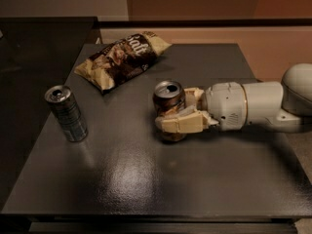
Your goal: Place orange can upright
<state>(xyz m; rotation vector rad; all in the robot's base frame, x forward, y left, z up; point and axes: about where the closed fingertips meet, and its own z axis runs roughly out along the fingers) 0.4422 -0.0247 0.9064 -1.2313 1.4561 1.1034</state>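
Note:
The orange can [168,99] is upright near the middle of the dark table [146,179], its silver top with the opening facing up. My gripper [176,113] reaches in from the right and is shut on the can, with one cream finger [184,123] across its front and the other behind it. The can's base is at the table surface or just above it; I cannot tell which. The white arm [253,104] stretches off to the right.
A slim silver-blue can [66,113] stands upright at the table's left. A chip bag [122,57] lies at the back, left of centre. The table's front edge is near the bottom of the view, with tan floor to the right.

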